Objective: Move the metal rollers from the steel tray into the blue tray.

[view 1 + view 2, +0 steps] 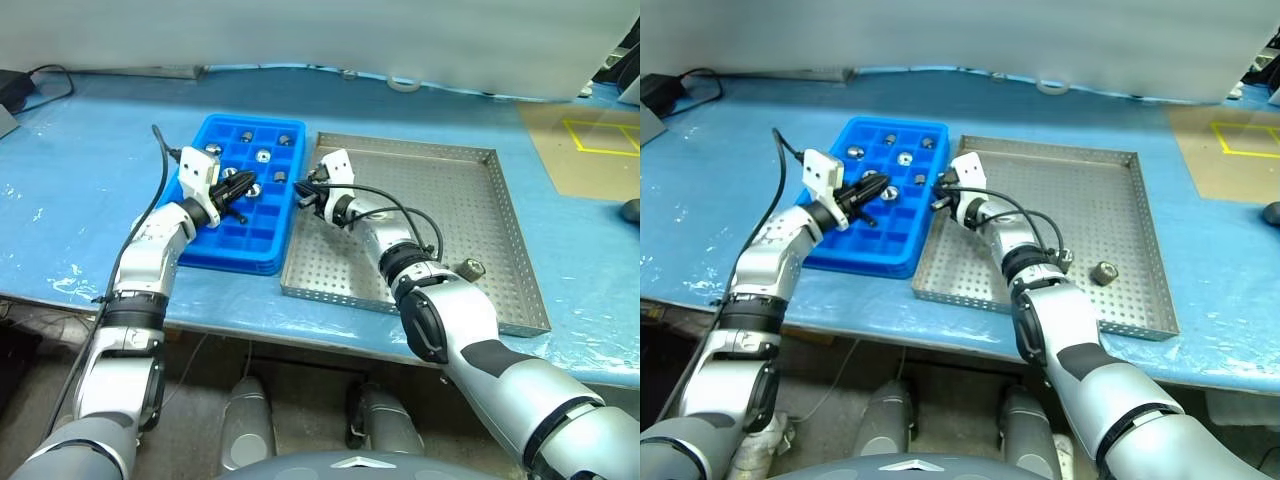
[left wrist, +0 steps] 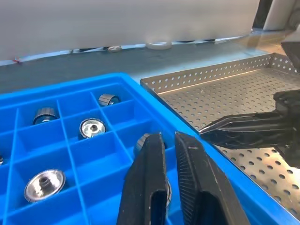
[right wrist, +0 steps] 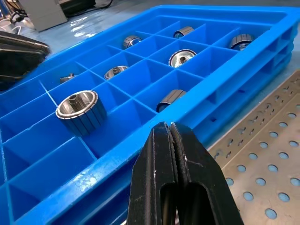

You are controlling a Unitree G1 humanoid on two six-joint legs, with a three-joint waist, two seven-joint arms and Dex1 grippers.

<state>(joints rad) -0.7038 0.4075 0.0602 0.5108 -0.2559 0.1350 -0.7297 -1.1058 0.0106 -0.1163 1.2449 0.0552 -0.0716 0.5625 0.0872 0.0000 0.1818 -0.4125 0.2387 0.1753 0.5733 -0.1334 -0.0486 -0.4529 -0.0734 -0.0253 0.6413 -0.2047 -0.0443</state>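
- The metal rollers are split between the trays: several sit in separate cells in the upper half of the blue tray (image 1: 262, 250), left of centre in the head view, among them one upright roller (image 3: 78, 112) with ribbed sides. Two rollers are left on the perforated floor of the steel tray (image 1: 500, 215), at lower right, near its front rim.
- The left gripper (image 1: 238, 207) hangs over the middle cells of the blue tray, its fingers (image 2: 145, 187) drawn nearly together with nothing between them.
- The right gripper (image 1: 305, 194) sits at the steel tray's left rim, just beside the blue tray, clenched and empty.
- Judged step: between a drop-off and the next pick, with the task nearly done.
- The next move calls for the left gripper to stay at the blue tray, part its fingers, and close them again.
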